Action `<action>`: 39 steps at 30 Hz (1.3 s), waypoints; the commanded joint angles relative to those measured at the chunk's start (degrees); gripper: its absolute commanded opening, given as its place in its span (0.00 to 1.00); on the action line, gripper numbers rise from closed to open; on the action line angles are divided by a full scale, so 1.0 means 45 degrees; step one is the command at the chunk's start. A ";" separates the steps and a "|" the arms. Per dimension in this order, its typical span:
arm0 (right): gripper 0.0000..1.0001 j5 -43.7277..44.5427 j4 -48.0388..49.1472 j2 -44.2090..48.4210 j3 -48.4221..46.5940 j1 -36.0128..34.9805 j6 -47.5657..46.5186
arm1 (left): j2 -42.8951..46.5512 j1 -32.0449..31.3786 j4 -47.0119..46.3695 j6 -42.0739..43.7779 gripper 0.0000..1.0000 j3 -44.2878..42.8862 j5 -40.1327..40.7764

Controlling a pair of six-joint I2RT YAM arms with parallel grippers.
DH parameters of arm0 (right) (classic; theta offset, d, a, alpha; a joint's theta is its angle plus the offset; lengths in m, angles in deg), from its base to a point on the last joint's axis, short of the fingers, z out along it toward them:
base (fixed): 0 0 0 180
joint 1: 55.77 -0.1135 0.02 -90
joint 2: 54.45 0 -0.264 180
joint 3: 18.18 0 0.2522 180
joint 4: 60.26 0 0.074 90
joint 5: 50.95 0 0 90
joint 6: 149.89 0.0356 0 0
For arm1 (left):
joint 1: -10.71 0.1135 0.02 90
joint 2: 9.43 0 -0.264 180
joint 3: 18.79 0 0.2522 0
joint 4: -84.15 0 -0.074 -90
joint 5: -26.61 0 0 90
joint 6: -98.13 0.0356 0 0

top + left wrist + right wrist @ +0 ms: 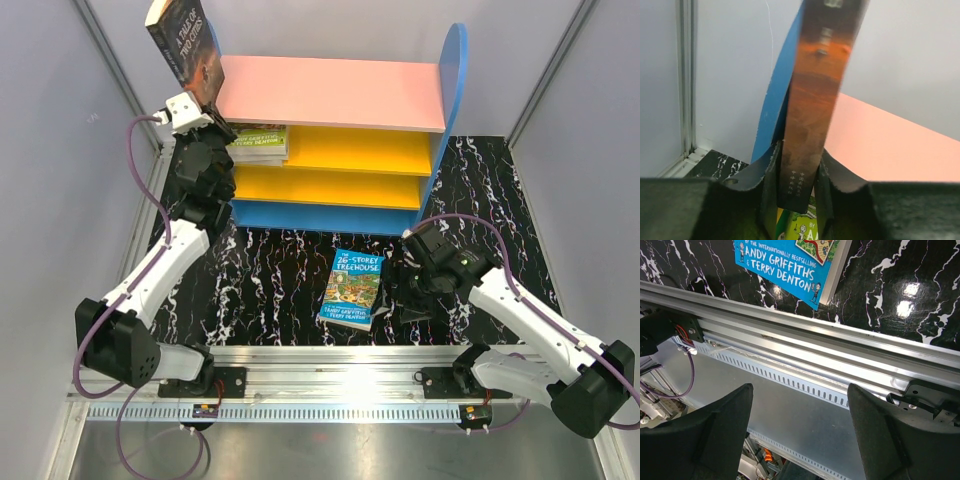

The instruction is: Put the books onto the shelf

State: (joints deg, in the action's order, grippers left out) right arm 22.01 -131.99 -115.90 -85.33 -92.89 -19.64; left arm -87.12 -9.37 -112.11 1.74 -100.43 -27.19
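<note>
Left jaws pinch the dark Tale of Two Cities book, upright at 11 o'clock over the shelf's left panel. A yellow-green book already lies on the upper yellow board, maybe another under it. Blue Treehouse book's on the tabletop at 6 o'clock of the shelf, right jaws wide and empty beside it. Roughly halfway done, I'd say.

The shelf is pink and yellow (blue sides); the Dickens book is dark brown.
</note>
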 commanded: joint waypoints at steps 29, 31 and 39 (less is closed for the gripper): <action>0.83 -0.0003 0.0305 0.0238 0.0223 -0.0071 -0.0155 | -0.0176 0.0672 0.3096 -0.2288 0.00 0.0202 0.0977; 0.83 0.0036 0.0305 0.0257 0.0203 -0.0090 -0.0155 | -0.0274 0.0672 0.3448 -0.2387 0.00 0.0045 0.0958; 0.83 0.0036 0.0344 0.0179 0.0223 -0.0090 -0.0214 | -0.0294 0.0672 0.4014 -0.3071 0.28 -0.0053 0.0782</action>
State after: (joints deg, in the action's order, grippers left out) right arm 21.93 -131.86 -115.68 -84.26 -92.89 -19.68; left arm -85.96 -8.30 -105.69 -8.34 -101.87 -28.78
